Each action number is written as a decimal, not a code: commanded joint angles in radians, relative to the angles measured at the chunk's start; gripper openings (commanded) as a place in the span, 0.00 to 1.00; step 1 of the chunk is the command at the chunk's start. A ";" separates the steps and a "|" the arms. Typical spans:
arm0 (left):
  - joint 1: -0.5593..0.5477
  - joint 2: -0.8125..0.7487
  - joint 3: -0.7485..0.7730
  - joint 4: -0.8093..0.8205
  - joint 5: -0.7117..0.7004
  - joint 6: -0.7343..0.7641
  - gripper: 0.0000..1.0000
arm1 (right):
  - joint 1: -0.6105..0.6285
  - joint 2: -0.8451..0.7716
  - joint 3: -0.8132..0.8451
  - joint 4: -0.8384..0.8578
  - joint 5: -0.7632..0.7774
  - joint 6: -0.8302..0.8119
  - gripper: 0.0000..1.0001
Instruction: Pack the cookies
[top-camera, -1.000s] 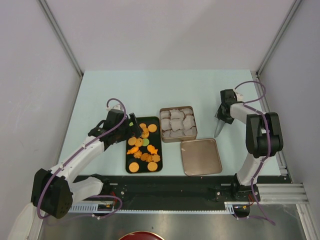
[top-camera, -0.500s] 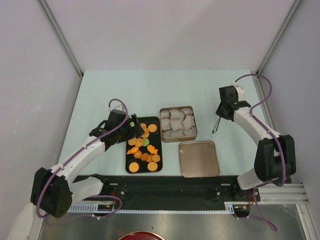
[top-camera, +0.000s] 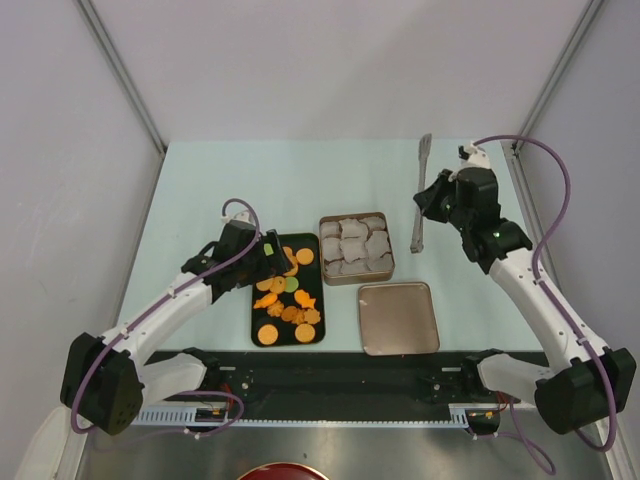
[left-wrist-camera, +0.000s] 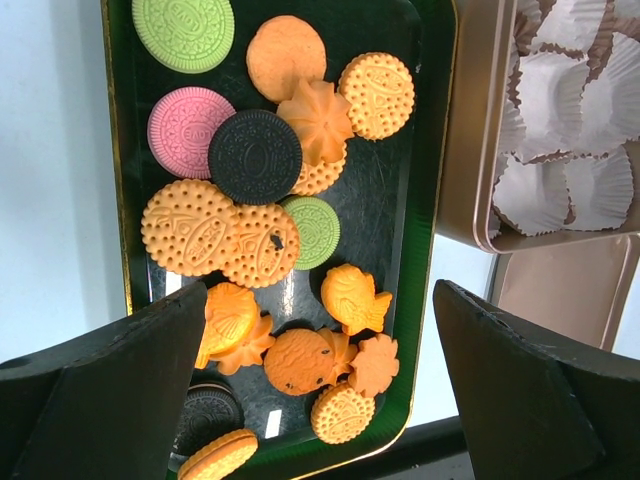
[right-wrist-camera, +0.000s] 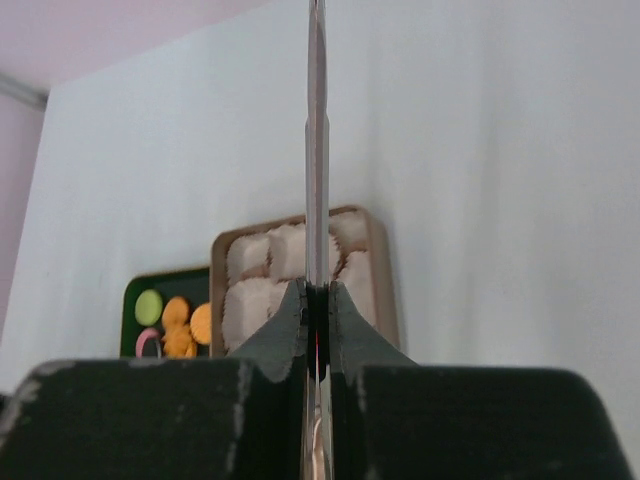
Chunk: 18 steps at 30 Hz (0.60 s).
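The cookies (top-camera: 285, 290), mostly orange discs and shapes with a few green, pink and dark ones, lie on a black tray (top-camera: 252, 312). My left gripper (top-camera: 275, 262) hovers open over the tray's far left part. In the left wrist view the cookies (left-wrist-camera: 255, 157) show between its wide-apart fingers (left-wrist-camera: 100, 390), with nothing held by the left gripper (left-wrist-camera: 320, 300). My right gripper (top-camera: 432, 200) is shut on metal tongs (top-camera: 421, 195), held in the air right of the tin. In the right wrist view the tongs (right-wrist-camera: 317, 120) run straight out from the right gripper (right-wrist-camera: 317, 300).
A tan tin (top-camera: 356, 279) filled with white crinkled paper cups stands right of the tray. Its lid (top-camera: 400, 316) lies open side up in front of it. The tin (right-wrist-camera: 380, 270) and the cookies (right-wrist-camera: 175, 320) show beyond the tongs in the right wrist view.
My right arm has stretched out and lifted the tongs off the table, swinging them up toward the far side. The left gripper has shifted slightly right over the tray.
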 joint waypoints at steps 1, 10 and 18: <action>-0.019 -0.002 0.035 0.040 0.012 -0.020 1.00 | 0.010 0.017 0.037 -0.048 -0.251 -0.051 0.00; -0.097 -0.012 0.059 0.047 0.023 -0.027 1.00 | 0.055 0.047 0.069 -0.133 -0.183 -0.028 0.00; -0.128 -0.047 0.050 0.058 0.023 -0.043 1.00 | 0.114 0.093 0.105 -0.195 -0.170 -0.093 0.00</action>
